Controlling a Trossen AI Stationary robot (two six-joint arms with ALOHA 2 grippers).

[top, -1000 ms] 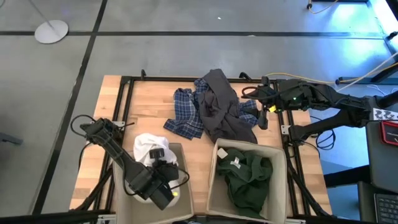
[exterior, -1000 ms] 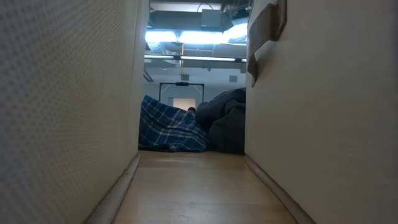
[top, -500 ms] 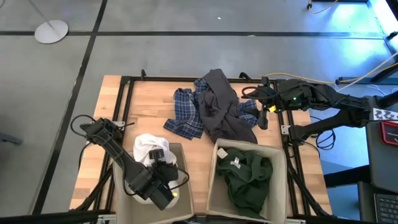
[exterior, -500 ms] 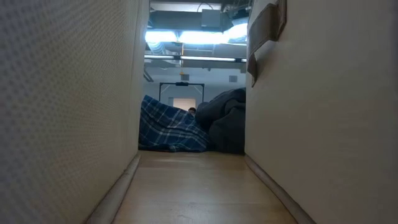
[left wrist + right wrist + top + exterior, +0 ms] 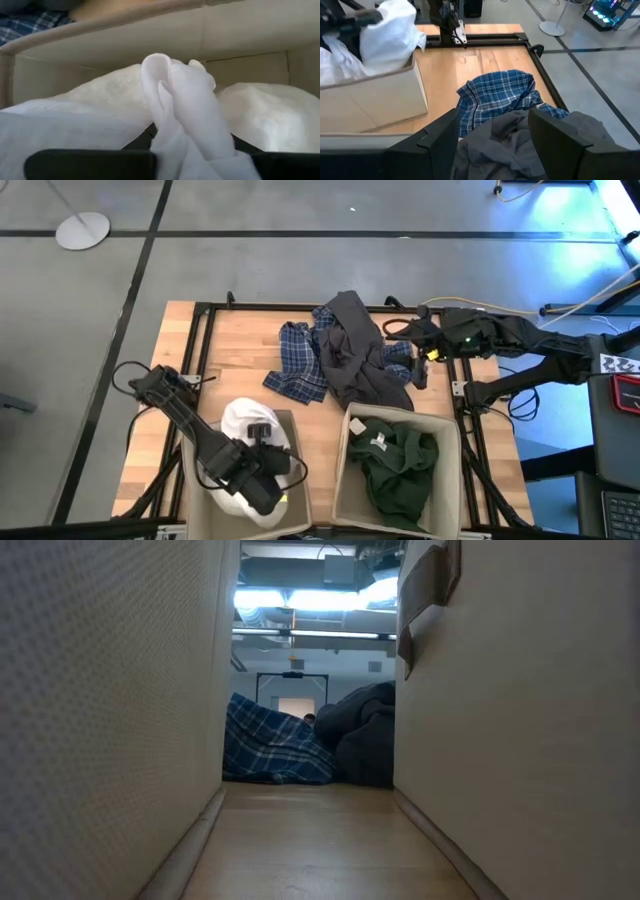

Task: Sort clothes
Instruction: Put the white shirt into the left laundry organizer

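The white garment lies in the left beige box, heaped over its far rim. My left gripper is in that box, shut on the garment. The dark green garment lies in the right beige box. The dark grey garment lies on top of the blue-and-white plaid shirt at the table's far middle. My right gripper is open at the pile's right edge, its fingers above the grey garment. My left gripper pinches a bunched fold of the white garment between its two fingers. The fold stands up past the fingers in several layers. The rest of the garment lies slack in the box and over its far rim.
Bare wood lies left of the pile and between the boxes. The black table frame runs along the far and side edges. In the low view the plaid shirt and grey garment show beyond the gap between the boxes.
My left gripper has gone toward the table's near edge, deeper into the left box, keeping hold of the white garment. Part of the garment now lies in the box's near half, while the rest stays heaped at the far rim. My right gripper has hardly moved.
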